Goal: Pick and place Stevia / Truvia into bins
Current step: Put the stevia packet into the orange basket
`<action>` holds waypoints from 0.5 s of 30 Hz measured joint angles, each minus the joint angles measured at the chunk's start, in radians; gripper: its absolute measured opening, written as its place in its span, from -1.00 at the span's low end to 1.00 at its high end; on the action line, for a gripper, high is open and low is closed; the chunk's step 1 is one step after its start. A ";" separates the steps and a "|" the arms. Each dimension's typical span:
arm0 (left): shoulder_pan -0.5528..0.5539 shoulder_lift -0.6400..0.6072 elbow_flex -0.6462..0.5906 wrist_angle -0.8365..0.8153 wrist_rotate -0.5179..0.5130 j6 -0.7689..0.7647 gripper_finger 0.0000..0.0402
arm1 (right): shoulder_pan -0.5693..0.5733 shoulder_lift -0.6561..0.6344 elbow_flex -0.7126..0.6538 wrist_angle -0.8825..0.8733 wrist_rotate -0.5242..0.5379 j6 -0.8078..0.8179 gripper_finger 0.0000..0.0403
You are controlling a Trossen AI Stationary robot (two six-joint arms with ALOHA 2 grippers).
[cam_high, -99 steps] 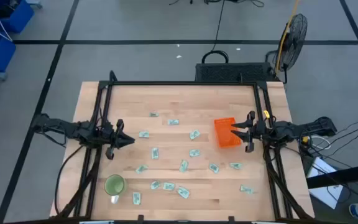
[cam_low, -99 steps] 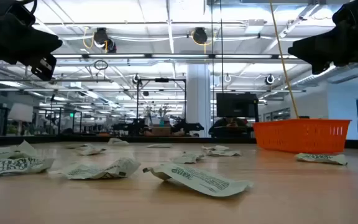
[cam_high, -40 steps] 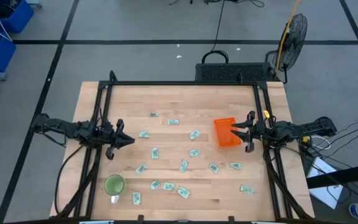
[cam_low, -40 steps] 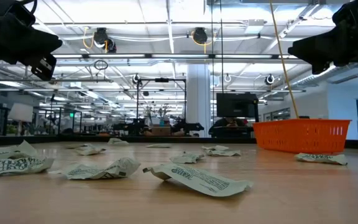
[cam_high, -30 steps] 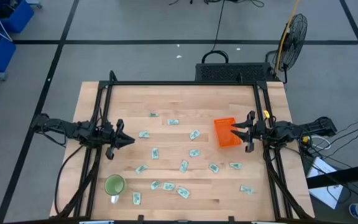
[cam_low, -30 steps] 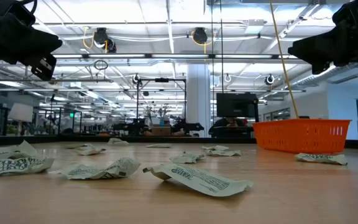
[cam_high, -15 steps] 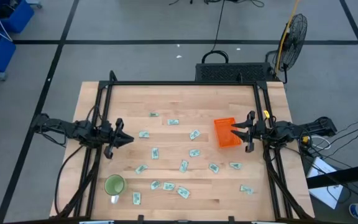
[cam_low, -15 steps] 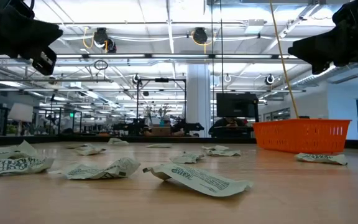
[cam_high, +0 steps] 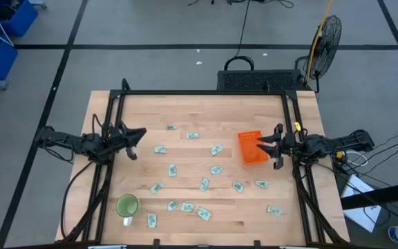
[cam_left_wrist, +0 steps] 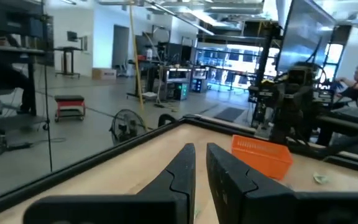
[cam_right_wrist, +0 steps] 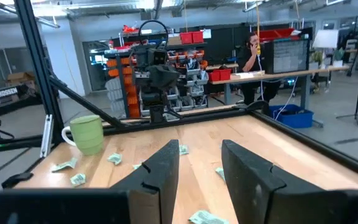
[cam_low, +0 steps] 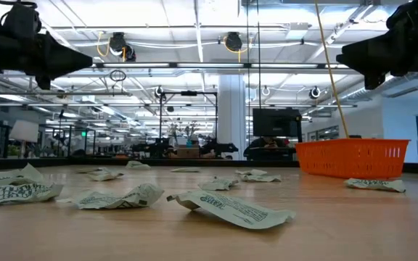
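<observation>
**High view and three others: both arms raised, sachets loose on the table**

High view: the left gripper (cam_high: 135, 133) sits over the table's (cam_high: 199, 111) left edge, with nothing between its fingers. The right gripper (cam_high: 267, 146) sits at the right edge, just beside the orange tray (cam_high: 251, 147), its jaws partly open. Sachets (cam_high: 204, 184) lie scattered across the middle and near part of the table, all outside the tray. A green cup (cam_high: 127, 205) stands at the near left.

Low view: the tray (cam_low: 351, 158) rests on the table at the right, one sachet (cam_low: 374, 184) lying flat just before it. Crumpled sachets (cam_low: 232, 208) lie across the foreground. Both arms hang above the tabletop.

Left wrist view: the fingers (cam_left_wrist: 178, 177) stand narrowly apart, empty, pointing across the table towards the tray (cam_left_wrist: 260, 155).

Right wrist view: the fingers (cam_right_wrist: 163, 168) are partly open, empty. Beyond them lie sachets (cam_right_wrist: 115, 158) and the cup (cam_right_wrist: 87, 134). A person (cam_right_wrist: 252, 57) stands in the room behind.
</observation>
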 joint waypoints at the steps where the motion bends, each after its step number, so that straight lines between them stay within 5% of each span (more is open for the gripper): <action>1: 0.000 0.000 0.000 0.006 0.009 0.013 -0.78 | 0.000 0.000 0.000 0.005 0.004 0.001 -0.43; 10: 0.000 0.001 0.000 0.040 -0.003 0.107 -0.78 | 0.000 0.050 0.063 0.045 0.001 -0.017 -0.43; 15: 0.000 0.001 0.000 0.123 -0.041 0.179 -0.78 | 0.000 0.203 0.318 -0.058 -0.025 -0.046 -0.43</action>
